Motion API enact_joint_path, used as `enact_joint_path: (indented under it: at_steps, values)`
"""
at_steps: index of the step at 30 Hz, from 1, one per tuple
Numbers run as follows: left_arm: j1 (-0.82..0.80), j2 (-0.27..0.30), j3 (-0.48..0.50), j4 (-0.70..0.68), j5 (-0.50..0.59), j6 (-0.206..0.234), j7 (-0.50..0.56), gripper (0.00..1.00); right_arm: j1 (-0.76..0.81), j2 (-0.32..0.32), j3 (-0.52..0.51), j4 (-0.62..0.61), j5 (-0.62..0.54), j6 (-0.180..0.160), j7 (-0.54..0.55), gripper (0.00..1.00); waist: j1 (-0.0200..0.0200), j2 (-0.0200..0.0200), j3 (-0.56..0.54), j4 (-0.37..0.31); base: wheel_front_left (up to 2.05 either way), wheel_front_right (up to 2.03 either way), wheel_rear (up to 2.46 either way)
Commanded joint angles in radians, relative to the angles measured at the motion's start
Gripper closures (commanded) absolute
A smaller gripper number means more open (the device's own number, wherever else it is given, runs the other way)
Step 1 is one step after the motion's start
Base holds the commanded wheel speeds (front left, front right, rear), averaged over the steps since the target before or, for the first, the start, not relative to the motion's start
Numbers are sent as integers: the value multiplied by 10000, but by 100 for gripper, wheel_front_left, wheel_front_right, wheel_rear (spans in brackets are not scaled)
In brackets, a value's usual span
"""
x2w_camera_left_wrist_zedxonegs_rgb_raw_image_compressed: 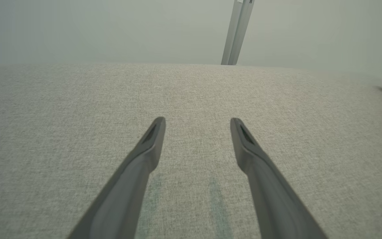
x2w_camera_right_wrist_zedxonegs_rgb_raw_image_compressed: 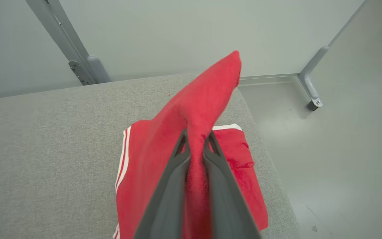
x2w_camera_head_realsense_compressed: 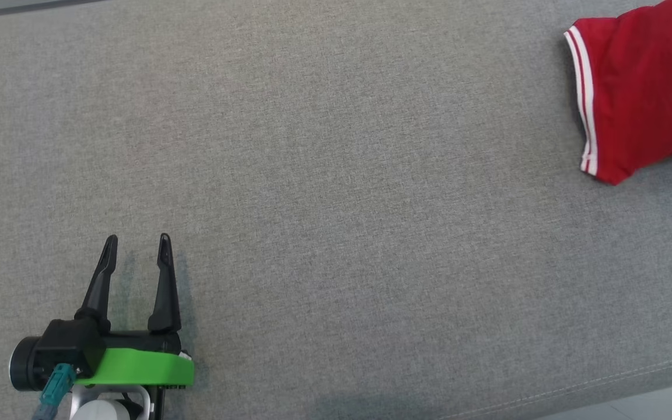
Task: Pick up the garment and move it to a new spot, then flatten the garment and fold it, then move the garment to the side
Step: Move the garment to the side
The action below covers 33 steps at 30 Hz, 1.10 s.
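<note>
Grey fabric surface (x2w_camera_head_realsense_compressed: 336, 175); red garment (x2w_camera_head_realsense_compressed: 639, 87) partly cut off, clamped in right gripper (x2w_camera_right_wrist_zedxonegs_rgb_raw_image_compressed: 197, 134); left gripper (x2w_camera_head_realsense_compressed: 138, 237) spread, empty.

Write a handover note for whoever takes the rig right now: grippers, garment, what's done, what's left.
Left gripper: open, empty, over the bare grey cushion.
Right gripper: shut on a pinched-up fold of the red garment.
Garment: the rest lies at the cushion's right end, near the edge.
Done: grasp made, fold raised.
Left: carry to a new spot, flatten, fold, move aside.
</note>
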Motion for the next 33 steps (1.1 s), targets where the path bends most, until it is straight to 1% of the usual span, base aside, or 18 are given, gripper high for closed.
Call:
enact_joint_path:
  at_steps: [1,2,4,7,10,15,19,22,23,25,26,28,31,33]
  values:
    - [-153,30,33,-32,91,-53,0,0,-182,-99,-267,275,-551,-2,-184,8,0,0,41,17,0,0,0]
    - [-149,30,18,-34,101,-54,0,0,-202,-137,-396,491,-999,-2,-265,0,0,0,51,30,0,0,0]
    - [-131,30,10,-41,113,-43,0,0,-262,-88,-549,704,-1633,1,-679,0,0,0,53,58,0,0,0]
    - [-94,30,65,-66,91,-40,0,0,-173,180,-800,820,-2403,0,-1393,0,0,0,22,81,0,0,0]
    - [-3,30,127,-73,-19,-21,0,0,130,270,-899,505,-3023,-2,-2381,0,0,0,-125,109,0,0,0]
    - [266,28,211,-122,-452,231,1,0,1014,819,-840,-477,-3590,-2,-4025,0,0,0,-684,138,0,0,0]
    - [644,30,155,-91,-768,475,1,0,2258,1549,-998,-1513,-4052,-2,-5254,0,0,0,-1447,182,0,0,0]
    - [954,28,177,-33,-1061,609,0,0,3397,2263,-1239,-2026,-4533,-4,-6268,0,0,0,-2121,264,0,0,0]
    - [1103,28,206,11,-1133,662,0,0,3846,2514,-1282,-2155,-4713,-2,-6601,0,0,0,-2349,290,0,0,0]
    - [1373,30,311,47,-1084,810,1,0,4619,3234,-1415,-2352,-4969,-2,-7180,0,0,0,-2741,305,0,0,0]
    - [1502,30,362,70,-1063,889,1,0,5022,3544,-1369,-2411,-5077,-2,-7450,0,0,0,-2917,309,0,0,0]
    - [1709,28,431,84,-942,1033,1,0,5788,3887,-1255,-2417,-5551,-5,-7853,0,0,0,-3211,347,0,0,0]
    - [1910,30,488,202,-1050,1241,1,0,6653,4512,-1101,-2137,-5866,-5,-8261,0,0,0,-3517,466,0,0,0]
    - [1954,28,460,279,-985,1237,0,0,7017,4872,-1075,-1981,-6007,-5,-8380,0,0,0,-3605,538,0,0,0]
